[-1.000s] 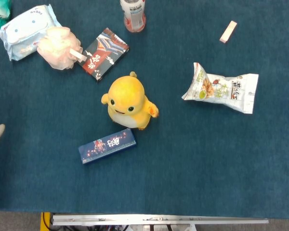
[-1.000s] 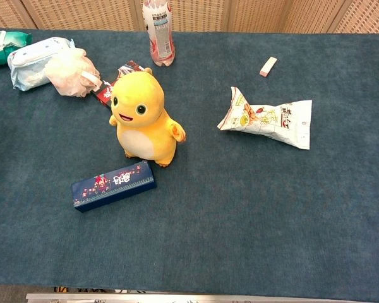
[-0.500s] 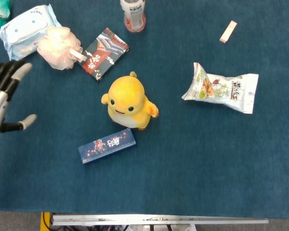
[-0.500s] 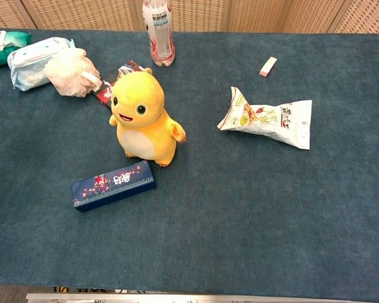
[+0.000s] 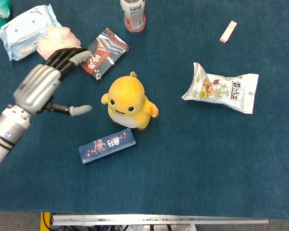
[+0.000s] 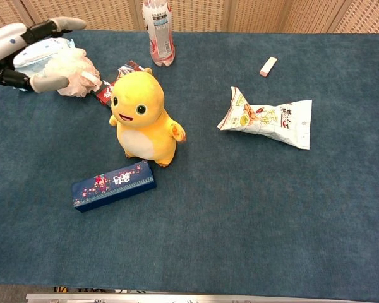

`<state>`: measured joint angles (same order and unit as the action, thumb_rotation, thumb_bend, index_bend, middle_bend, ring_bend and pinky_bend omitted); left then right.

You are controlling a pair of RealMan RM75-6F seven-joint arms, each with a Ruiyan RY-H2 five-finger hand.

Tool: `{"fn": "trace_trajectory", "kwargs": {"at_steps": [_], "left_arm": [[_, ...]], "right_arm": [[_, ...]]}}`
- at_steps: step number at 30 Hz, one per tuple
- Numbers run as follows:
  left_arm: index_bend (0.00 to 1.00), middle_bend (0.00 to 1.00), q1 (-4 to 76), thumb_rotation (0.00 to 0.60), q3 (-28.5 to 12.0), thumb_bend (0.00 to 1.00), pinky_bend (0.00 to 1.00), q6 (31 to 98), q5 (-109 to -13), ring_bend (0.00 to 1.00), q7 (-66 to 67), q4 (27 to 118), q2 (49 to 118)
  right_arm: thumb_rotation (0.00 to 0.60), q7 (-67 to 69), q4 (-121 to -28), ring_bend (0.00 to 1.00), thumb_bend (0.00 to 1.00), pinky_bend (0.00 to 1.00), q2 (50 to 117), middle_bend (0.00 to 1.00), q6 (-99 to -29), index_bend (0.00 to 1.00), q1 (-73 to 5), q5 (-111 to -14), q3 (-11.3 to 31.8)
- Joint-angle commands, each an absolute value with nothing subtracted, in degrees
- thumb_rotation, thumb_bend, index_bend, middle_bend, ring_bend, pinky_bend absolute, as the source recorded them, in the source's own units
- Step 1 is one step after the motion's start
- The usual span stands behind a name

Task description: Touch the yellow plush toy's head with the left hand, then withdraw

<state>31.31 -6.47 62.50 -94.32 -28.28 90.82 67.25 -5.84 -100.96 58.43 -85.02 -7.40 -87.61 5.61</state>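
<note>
The yellow plush toy (image 5: 127, 102) (image 6: 142, 117) stands upright near the middle of the blue table, facing the robot. My left hand (image 5: 48, 84) (image 6: 25, 53) hovers to the toy's left, its fingers spread and holding nothing. Its thumb points toward the toy, a short gap away from the head. The right hand is in neither view.
A dark blue box (image 5: 107, 145) lies in front of the toy. Behind it are a black-red packet (image 5: 104, 54), a pink bath puff (image 6: 68, 71), a wipes pack (image 5: 24, 30) and a bottle (image 5: 133, 13). A snack bag (image 5: 221, 88) and a small pink block (image 5: 228, 31) lie to the right.
My left hand has come in from the left edge and moved right and up toward the plush toy's head, still spread. Nothing on the table has shifted.
</note>
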Motion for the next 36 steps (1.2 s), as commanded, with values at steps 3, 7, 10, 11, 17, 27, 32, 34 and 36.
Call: {"fn": "trace_trajectory", "kwargs": {"at_steps": [3,7,10,11,17,27,32,34,36], "left_arm": [[0.07,0.08,34.7,0.221,-7.3,0.06,0.04,60.3,-94.1,0.05,-29.6,89.7,69.8],[0.07,0.09,37.0,0.210,-7.1,0.06,0.04,59.8,-95.6,0.05,-28.1,88.8,71.4],[0.07,0.09,38.4,0.192,-6.9,0.06,0.04,59.6,-96.7,0.05,-25.5,88.0,73.1],[0.07,0.09,38.9,0.193,-6.8,0.06,0.04,59.4,-96.8,0.05,-25.1,88.0,73.6],[0.07,0.09,41.7,0.194,-5.8,0.06,0.04,56.8,-97.0,0.05,-22.0,86.9,76.9],[0.07,0.09,44.6,0.194,-5.1,0.06,0.04,53.1,-93.8,0.05,-18.9,84.5,80.8],[0.07,0.09,44.8,0.192,-4.7,0.06,0.04,52.6,-92.1,0.05,-18.7,83.9,81.2],[0.07,0.09,44.8,0.192,-4.6,0.06,0.04,52.6,-91.4,0.05,-18.4,83.9,81.1],[0.07,0.09,44.7,0.192,-4.7,0.06,0.04,52.9,-90.7,0.05,-18.1,83.9,81.0]], "right_arm": [[0.600,-5.6,-101.1,0.12,0.31,0.18,58.1,0.22,-85.1,0.14,-7.2,-87.5,5.4],[0.600,-5.5,-100.9,0.12,0.31,0.18,58.2,0.22,-85.0,0.14,-7.0,-87.2,5.3],[0.600,-5.3,-100.7,0.12,0.31,0.18,58.3,0.22,-85.0,0.14,-7.0,-87.1,5.3],[0.600,-5.2,-100.6,0.12,0.31,0.18,58.4,0.22,-85.0,0.14,-6.9,-87.1,5.2],[0.600,-4.8,-100.1,0.12,0.31,0.18,58.6,0.22,-85.0,0.14,-6.6,-86.8,5.0],[0.600,-4.1,-99.5,0.12,0.31,0.18,58.5,0.22,-85.7,0.14,-5.7,-86.2,4.8],[0.600,-3.9,-99.2,0.13,0.31,0.18,58.6,0.22,-85.7,0.14,-5.6,-86.1,4.9],[0.600,-3.8,-99.2,0.13,0.31,0.18,58.6,0.22,-85.7,0.14,-5.6,-86.1,4.9],[0.600,-3.6,-99.1,0.13,0.31,0.18,58.7,0.22,-85.6,0.14,-5.7,-86.1,4.9]]}}
